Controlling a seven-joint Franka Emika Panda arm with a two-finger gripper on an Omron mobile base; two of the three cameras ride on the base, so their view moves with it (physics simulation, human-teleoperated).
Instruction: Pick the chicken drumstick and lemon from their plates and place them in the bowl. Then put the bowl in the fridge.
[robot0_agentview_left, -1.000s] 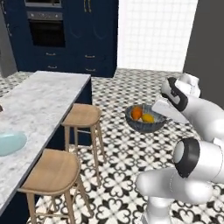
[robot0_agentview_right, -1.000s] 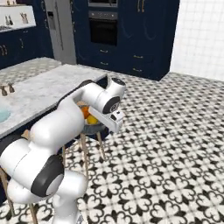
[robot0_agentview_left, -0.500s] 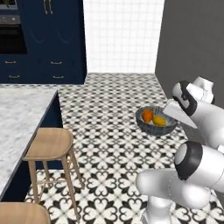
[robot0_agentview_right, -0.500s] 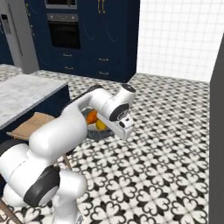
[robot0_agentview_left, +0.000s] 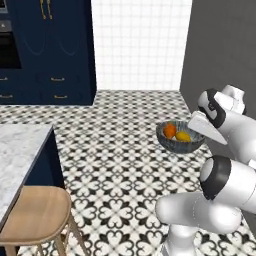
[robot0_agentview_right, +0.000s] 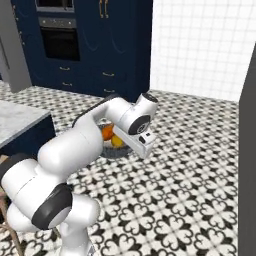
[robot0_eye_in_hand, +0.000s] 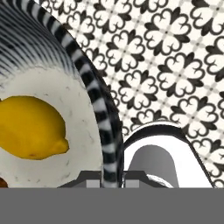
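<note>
Tool: clamped on the rim of the bowl; 1 fingertip inside the wall, 1 outside, rim pinched between them in the hand view.
Marble tabletop: far left of the left base view, white-grey top on a navy base.
Stool: wooden, round seat, just beside the tabletop corner, lower left.
Navy cabinets: back wall, gold handles; oven front visible in the right base view.
Bowl: dark ribbed sides, pale speckled inside; carried in the air above the patterned floor, level, held at its right edge.
Chicken drumstick: orange-brown, inside the bowl, left of the lemon, touching or just beside it.
Lemon: yellow, inside the bowl, right of the drumstick; in the hand view it lies on the speckled inside, nipple end toward the tool.
Grey upright panel: right of the left base view, beside the white tiled wall; cannot tell what it belongs to.
</note>
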